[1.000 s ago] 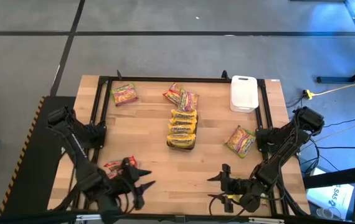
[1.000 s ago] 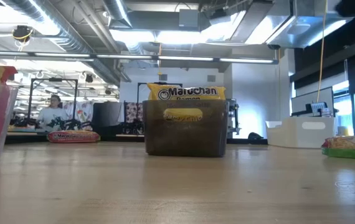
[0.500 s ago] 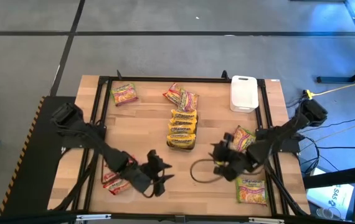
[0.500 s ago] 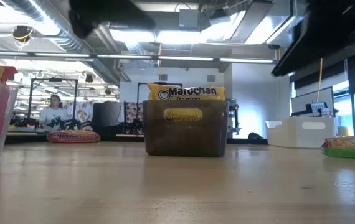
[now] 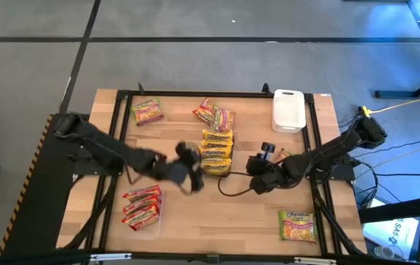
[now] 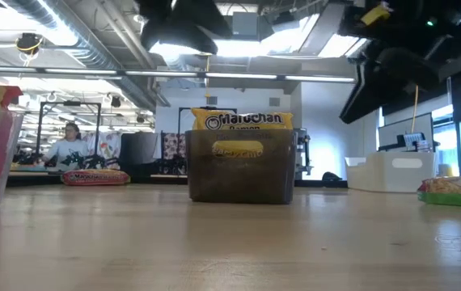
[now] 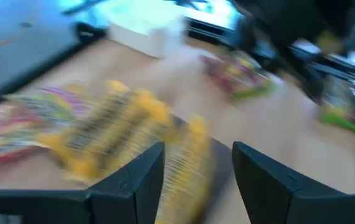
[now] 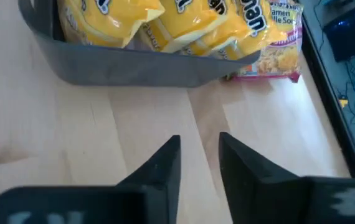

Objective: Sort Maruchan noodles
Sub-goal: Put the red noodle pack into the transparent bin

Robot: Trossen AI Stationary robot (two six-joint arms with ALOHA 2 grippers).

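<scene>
A dark tray (image 5: pixel 215 166) in the middle of the table holds yellow Maruchan noodles (image 5: pixel 216 149); the low view shows the dark tray (image 6: pixel 241 171) too. My left gripper (image 5: pixel 189 171) hovers open just left of the tray, and in its wrist view the yellow noodles (image 7: pixel 112 127) lie blurred ahead. My right gripper (image 5: pixel 257 179) hovers to the tray's right with a narrow gap between its fingers and nothing in it (image 8: pixel 199 163). Red packets (image 5: pixel 141 205) lie near left. A green packet (image 5: pixel 297 224) lies near right.
A white tray (image 5: pixel 288 110) stands at the far right. Green-and-pink packets lie at the far left (image 5: pixel 147 111), behind the dark tray (image 5: pixel 215 115), and one (image 5: pixel 281 156) shows partly under my right arm. Bare wood lies between the near packets.
Both grippers have moved away from the near edge and swung toward the table's middle, ending on either side of the dark tray. The red packets stay near left. A green packet now lies uncovered near right. My right gripper's fingers stand closer together than before.
</scene>
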